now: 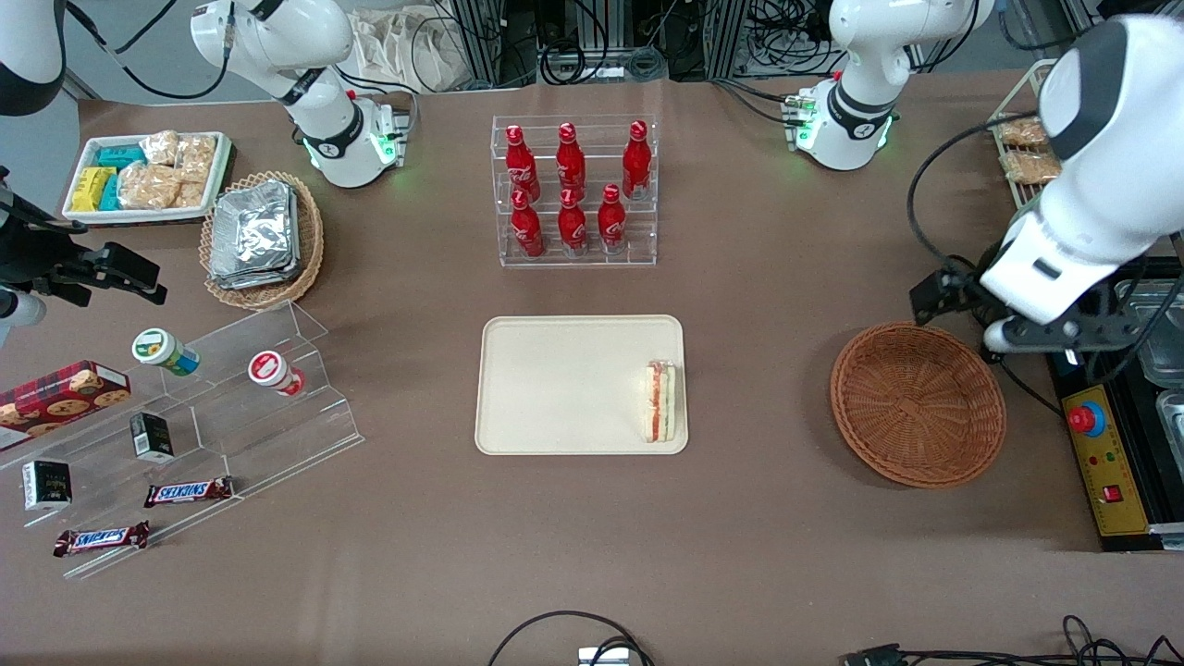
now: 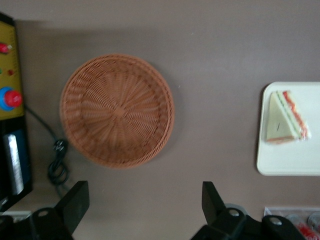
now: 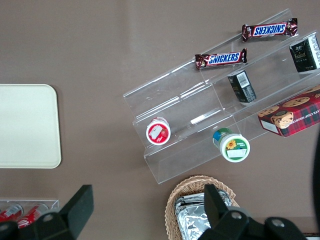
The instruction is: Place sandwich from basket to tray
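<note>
The sandwich [image 1: 660, 400] [image 2: 285, 119] lies on the cream tray [image 1: 555, 388] [image 2: 295, 162], close to the tray edge nearest the basket. The round orange-brown wicker basket [image 1: 916, 402] [image 2: 117, 110] stands on the table beside the tray, toward the working arm's end, with nothing in it. My left gripper [image 1: 939, 298] [image 2: 144, 202] hangs above the table beside the basket's rim, a little farther from the front camera than the basket. It is open, its two black fingers [image 2: 75, 200] spread wide with only bare table between them.
A clear rack of red bottles [image 1: 575, 190] stands farther from the front camera than the tray. A yellow control box with a red button [image 1: 1101, 444] [image 2: 10, 97] and a cable [image 2: 57, 165] lie beside the basket. Acrylic shelves with snacks [image 1: 185, 407] stand toward the parked arm's end.
</note>
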{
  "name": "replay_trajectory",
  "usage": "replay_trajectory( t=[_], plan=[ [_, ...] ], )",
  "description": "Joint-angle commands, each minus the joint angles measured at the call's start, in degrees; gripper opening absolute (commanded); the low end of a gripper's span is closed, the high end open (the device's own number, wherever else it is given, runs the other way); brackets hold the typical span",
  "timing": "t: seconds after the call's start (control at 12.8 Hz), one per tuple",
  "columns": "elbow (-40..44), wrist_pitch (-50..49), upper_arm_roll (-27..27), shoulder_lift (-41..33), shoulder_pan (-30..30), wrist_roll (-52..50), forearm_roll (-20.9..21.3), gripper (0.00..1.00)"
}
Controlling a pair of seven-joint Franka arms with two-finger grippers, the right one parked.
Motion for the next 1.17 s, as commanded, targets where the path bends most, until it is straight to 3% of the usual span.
replay_trajectory(
  t=[0.0,1.09],
  plan=[
    [-2.26,-1.10,-0.43,-3.68,0.78,1.24,-0.33,1.00],
    [-2.44,-0.66,-0.43,-3.68,0.78,1.33,-0.59,1.00]
  ],
)
